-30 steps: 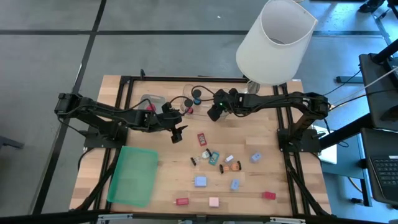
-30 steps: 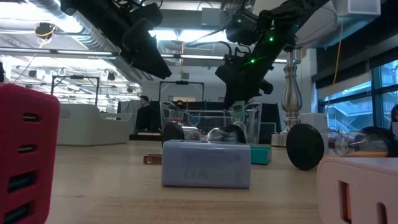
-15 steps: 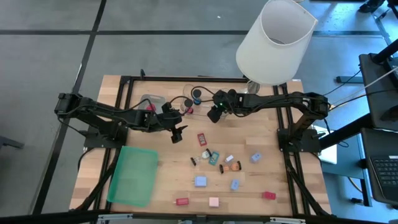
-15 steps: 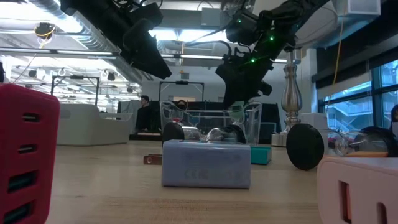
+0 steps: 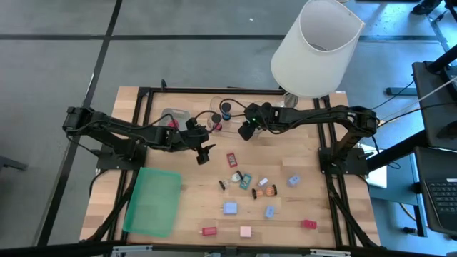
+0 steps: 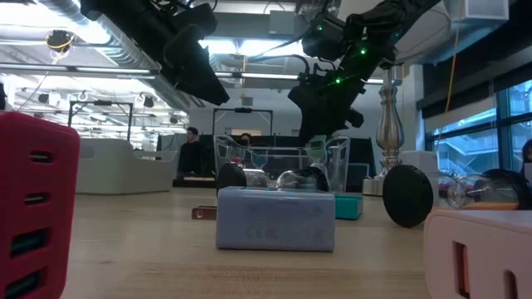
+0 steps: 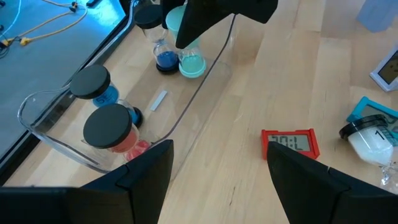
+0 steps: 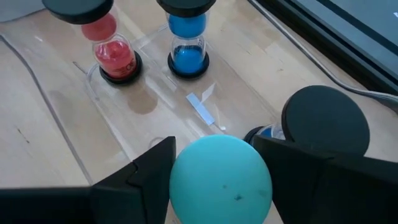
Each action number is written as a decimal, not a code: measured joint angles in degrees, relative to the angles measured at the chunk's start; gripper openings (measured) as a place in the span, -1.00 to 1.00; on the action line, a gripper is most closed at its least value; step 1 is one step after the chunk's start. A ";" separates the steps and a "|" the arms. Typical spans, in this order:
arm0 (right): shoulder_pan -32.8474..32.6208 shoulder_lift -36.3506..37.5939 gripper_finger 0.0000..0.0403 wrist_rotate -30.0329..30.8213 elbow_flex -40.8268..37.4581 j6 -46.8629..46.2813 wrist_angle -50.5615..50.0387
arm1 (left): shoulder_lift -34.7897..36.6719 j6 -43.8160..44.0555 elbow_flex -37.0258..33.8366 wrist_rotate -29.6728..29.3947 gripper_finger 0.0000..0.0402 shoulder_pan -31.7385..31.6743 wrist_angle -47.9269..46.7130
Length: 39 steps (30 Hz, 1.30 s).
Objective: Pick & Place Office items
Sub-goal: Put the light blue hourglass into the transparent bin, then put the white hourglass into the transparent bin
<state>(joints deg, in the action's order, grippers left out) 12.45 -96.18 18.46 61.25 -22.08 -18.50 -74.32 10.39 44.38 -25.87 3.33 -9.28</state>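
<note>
Teal in the right gripper point(image 5: 245, 130): clamped on a teal sand timer with a teal cap point(image 8: 221, 177), fingers pressed against its sides, right over the clear plastic tray point(image 5: 187, 116) at the far side of the wooden table point(image 5: 321, 214). Looks like a drop-off in progress, just beside a blue sand timer point(image 8: 187, 43) standing inside. Cannot tell whether set down on the tray floor yet or hanging just above it.

Counting what's already in: a red sand timer point(image 8: 117, 53) upright in the tray, that blue one next to it, plus another dark-capped timer with blue in it point(image 8: 326, 121) close by the grip. So a few pieces home, by the look of it.

Plenty left, though. Scattered well apart across the near half of the table: a small red digital clock point(image 7: 290, 142), a pale blue block point(image 5: 230, 208), a pink block point(image 5: 245, 231), two red pieces point(image 5: 208, 231) point(image 5: 308, 224), an orange-tinted piece point(image 5: 265, 190) and more. Judging roughly: early going, most of the sorting ahead.

Over to the left gripper point(image 5: 202, 153): fingers point(image 7: 146, 180) spread wide, nothing between them, hovering just beside the tray's near wall. Waiting, apparently, with the red clock close at hand.
</note>
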 joint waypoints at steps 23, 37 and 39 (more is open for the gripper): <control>1.30 8.01 0.53 0.54 7.57 1.76 -15.65 | 0.00 0.42 0.00 0.00 0.27 -0.01 -0.02; -14.52 15.92 0.43 1.01 8.48 -4.13 -34.88 | 0.00 3.03 0.00 1.49 0.27 -0.02 0.34; -17.67 15.93 0.42 2.36 8.21 -5.11 -35.04 | 0.00 3.93 0.00 4.72 0.27 -0.02 1.42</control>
<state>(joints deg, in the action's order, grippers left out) -5.23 -80.25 20.82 69.46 -27.19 -53.54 -74.32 14.32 44.38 -21.15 3.31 -7.86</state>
